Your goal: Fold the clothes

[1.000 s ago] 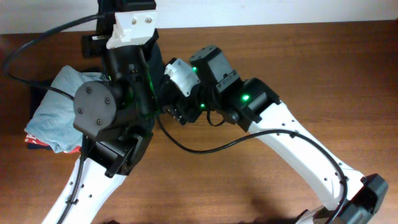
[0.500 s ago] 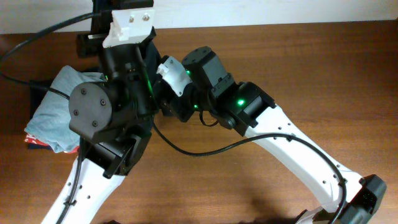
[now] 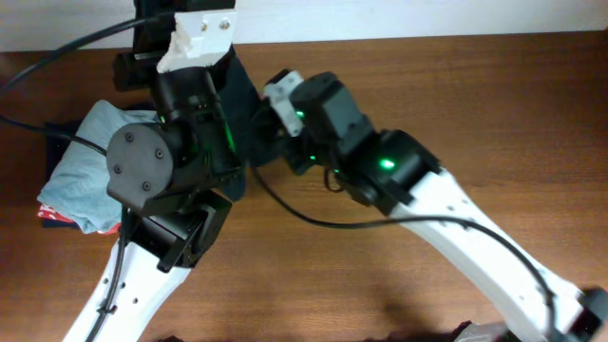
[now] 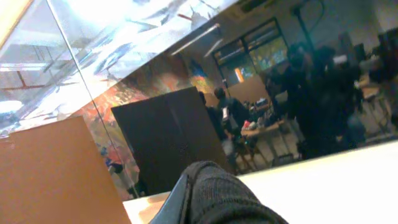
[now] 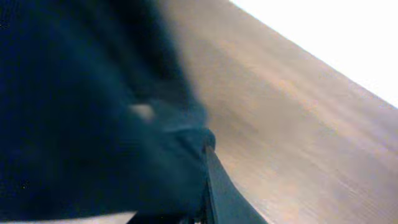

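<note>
A: Where is the black T-shirt (image 3: 245,95)?
B: Upper centre of the overhead view, bunched between both arms.
A: The grippers?
B: Right gripper (image 5: 205,149) pinches its fabric; left gripper, raised out of the overhead view, is just starting to open.

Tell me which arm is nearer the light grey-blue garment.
Left. The left arm overlaps the edge of the grey-blue garment; the right arm sits farther off, past the left arm, at the black T-shirt.

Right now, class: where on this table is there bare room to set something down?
Bare table: right of the right arm, and the front strip between both arms. Crowded: the left, with the grey-blue garment, black T-shirt and left arm.
</note>
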Available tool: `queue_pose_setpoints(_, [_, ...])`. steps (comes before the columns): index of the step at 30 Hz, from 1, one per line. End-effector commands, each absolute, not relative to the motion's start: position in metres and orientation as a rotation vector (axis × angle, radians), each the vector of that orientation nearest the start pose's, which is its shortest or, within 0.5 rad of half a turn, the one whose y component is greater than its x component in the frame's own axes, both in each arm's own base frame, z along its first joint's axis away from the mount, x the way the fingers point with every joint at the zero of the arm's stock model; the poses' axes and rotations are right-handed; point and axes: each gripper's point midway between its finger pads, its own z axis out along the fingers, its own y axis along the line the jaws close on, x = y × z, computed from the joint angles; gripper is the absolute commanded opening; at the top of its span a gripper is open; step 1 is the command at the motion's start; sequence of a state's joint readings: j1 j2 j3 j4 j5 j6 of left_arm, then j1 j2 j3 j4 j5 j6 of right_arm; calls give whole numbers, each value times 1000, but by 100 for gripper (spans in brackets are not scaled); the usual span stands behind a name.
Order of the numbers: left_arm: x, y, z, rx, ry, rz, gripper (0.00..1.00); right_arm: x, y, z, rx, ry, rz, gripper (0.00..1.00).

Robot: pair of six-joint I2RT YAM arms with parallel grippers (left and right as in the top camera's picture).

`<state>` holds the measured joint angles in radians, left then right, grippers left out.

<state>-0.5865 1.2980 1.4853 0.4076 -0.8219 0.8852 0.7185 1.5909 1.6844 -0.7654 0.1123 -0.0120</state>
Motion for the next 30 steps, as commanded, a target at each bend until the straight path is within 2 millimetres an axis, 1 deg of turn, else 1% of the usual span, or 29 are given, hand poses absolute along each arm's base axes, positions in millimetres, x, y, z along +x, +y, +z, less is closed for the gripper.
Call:
queue_pose_setpoints(1, [344,-70,587,27,1215,697,11,360,200,372,-410,2029,-3,4])
queue_pose_setpoints(4, [350,-73,580,44,1238,702,14,355,145,401,-250,1978,-131,4])
queue_pose_setpoints(8, [356,-77,569,45,1275,669,16,344,88,434,-81,1908,-204,3])
queue_pose_setpoints(10, [359,-79,563,53,1298,656,16,337,67,445,-25,1881,-213,4])
queue_pose_setpoints(12, [362,-81,555,60,1323,642,16,330,51,455,19,1856,-223,4])
queue_pose_setpoints(14, [365,-83,549,66,1343,627,17,324,44,461,41,1836,-223,4])
queue_pose_setpoints(17, [368,-85,540,66,1375,603,16,319,38,469,59,1811,-237,4])
queue_pose_setpoints(22, [371,-87,528,101,1420,615,18,315,17,474,154,1782,-348,4])
queue_pose_setpoints(24, [372,-88,523,109,1436,612,25,313,10,476,186,1772,-387,4])
queue_pose_setpoints(26, [373,-89,518,109,1451,599,35,313,8,476,196,1771,-403,4])
queue_pose_setpoints(28, [374,-91,515,117,1464,589,49,314,8,475,194,1775,-406,4])
queue_pose_setpoints(29, [374,-91,513,121,1468,590,51,315,8,474,198,1776,-415,4])
queue_pose_setpoints(30, [375,-91,512,125,1472,592,52,315,6,474,207,1775,-428,4])
